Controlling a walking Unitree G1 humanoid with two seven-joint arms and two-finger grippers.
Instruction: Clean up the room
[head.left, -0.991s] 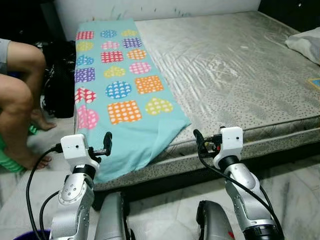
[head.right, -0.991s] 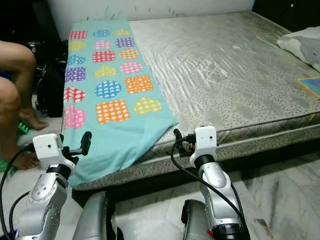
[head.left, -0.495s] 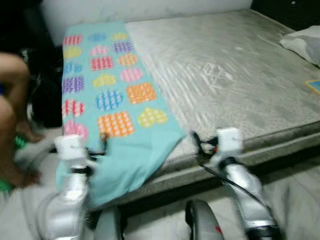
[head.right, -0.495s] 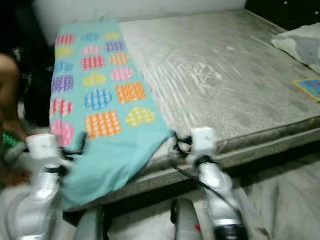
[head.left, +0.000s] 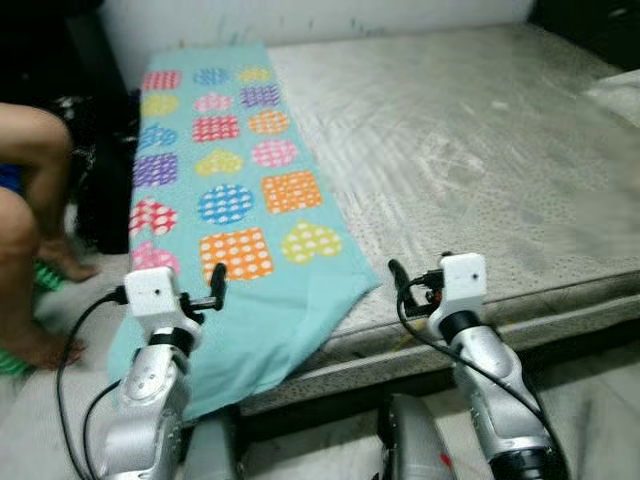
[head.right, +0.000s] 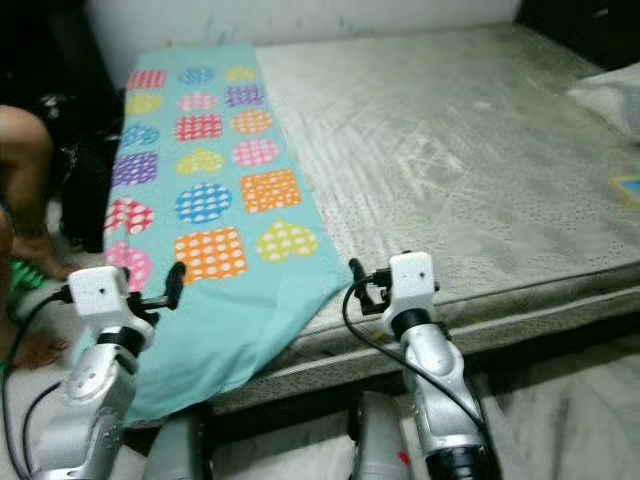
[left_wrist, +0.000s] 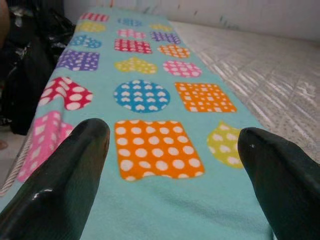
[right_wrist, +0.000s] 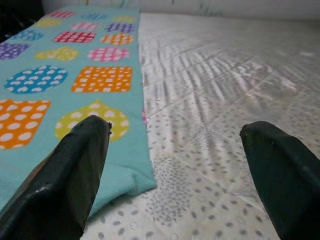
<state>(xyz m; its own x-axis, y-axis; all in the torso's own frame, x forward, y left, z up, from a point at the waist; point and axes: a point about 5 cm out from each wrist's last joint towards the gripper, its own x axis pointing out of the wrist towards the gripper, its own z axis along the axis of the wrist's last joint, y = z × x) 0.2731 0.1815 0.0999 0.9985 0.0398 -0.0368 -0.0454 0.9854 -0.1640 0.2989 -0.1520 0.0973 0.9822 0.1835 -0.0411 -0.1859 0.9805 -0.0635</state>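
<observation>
A teal blanket (head.left: 240, 200) printed with coloured dotted hearts, squares and circles lies along the left side of a bare grey mattress (head.left: 480, 150). Its near end hangs over the bed's front edge. My left gripper (head.left: 215, 285) is open, held over that hanging end, and the orange square (left_wrist: 155, 147) lies just beyond its fingers. My right gripper (head.left: 397, 280) is open too, at the mattress's front edge beside the blanket's right corner (right_wrist: 125, 180). Neither holds anything.
A person's bare legs (head.left: 30, 200) are at the left, beside a black bag (head.left: 100, 190) against the bed. A pale pillow (head.left: 620, 95) and a blue-edged flat item (head.right: 630, 187) lie at the mattress's far right. Pale floor runs below the bed's front.
The whole view has shifted after a blurred moment, and the bed now looks slightly nearer. Both arms keep the same raised pose with open fingers.
</observation>
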